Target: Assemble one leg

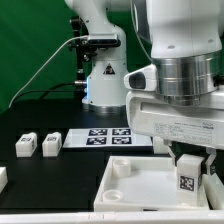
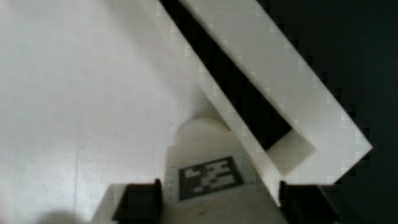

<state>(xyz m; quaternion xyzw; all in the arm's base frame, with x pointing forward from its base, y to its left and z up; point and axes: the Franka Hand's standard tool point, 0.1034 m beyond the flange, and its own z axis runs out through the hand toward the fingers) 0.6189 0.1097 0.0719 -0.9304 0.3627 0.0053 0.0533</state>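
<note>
My gripper is shut on a leg, a small white block with a black-and-white tag, and holds it upright over the large flat white slab at the exterior view's right. In the wrist view the leg stands between my dark fingers, its far end down on the slab near the slab's raised rim. Two more legs lie on the black table at the exterior view's left.
The marker board lies flat behind the slab. A round socket shows in the slab's near left corner. A white part shows at the left edge. The robot base and cables stand at the back.
</note>
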